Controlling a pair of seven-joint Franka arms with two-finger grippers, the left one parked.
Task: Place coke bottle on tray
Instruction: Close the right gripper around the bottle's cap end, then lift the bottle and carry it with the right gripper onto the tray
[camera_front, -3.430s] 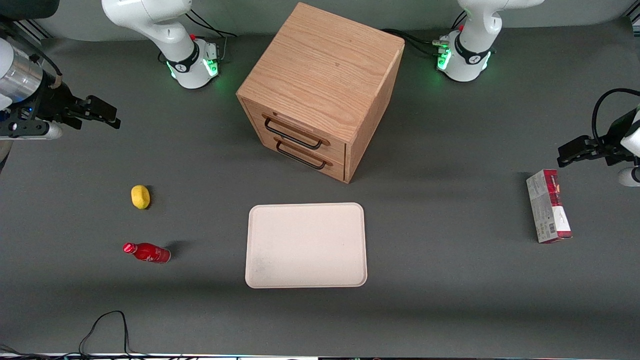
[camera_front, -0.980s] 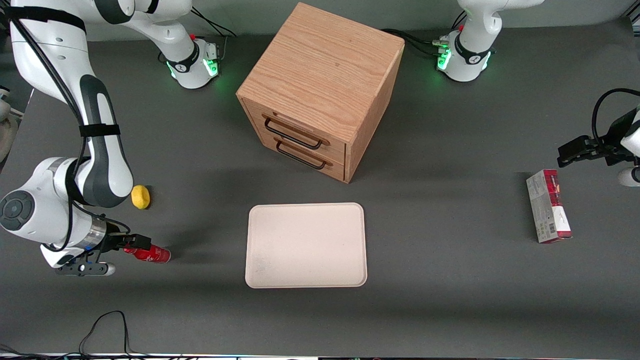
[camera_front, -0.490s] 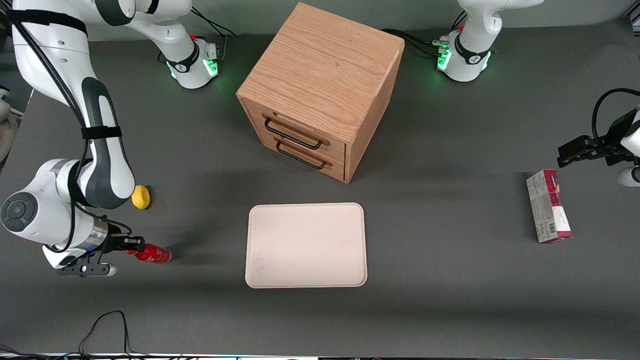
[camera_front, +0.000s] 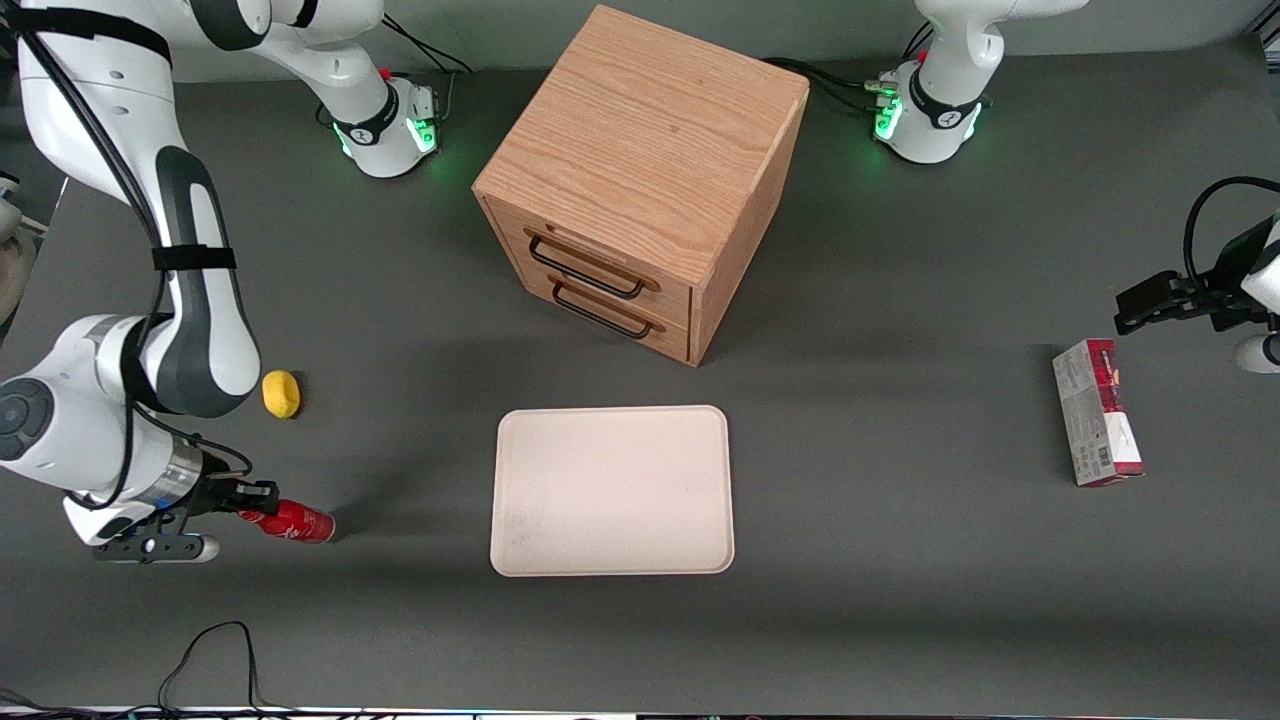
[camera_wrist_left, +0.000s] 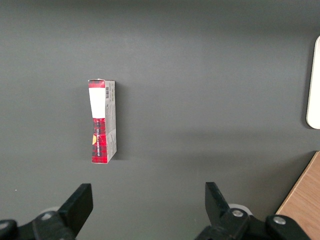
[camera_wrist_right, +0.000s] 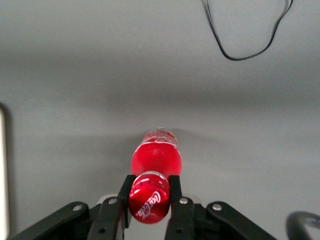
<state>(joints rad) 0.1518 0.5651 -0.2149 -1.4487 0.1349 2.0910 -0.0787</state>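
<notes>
Front view: tool (camera_front: 250, 497) clamped on the cap end of the coke bottle (camera_front: 292, 522), low over the counter (camera_front: 880, 560) toward the working arm's end, well apart from the tray (camera_front: 612, 489); right wrist view: fingers (camera_wrist_right: 175, 187) pinching the bottle's neck.

We see the coke bottle (camera_front: 292, 522) all red, cap included, with thin white script on it, clamped at the neck by the black gripper (camera_front: 252, 494) toward the working arm's end of the dark grey table (camera_front: 900, 560). The tray (camera_front: 612, 490) is plain cream-white. A yellow lump (camera_front: 281, 393) lies farther from the front camera than the bottle. The cabinet (camera_front: 640, 180) is light wood grain with black handles. The carton (camera_front: 1096, 412) is red and white.
</notes>
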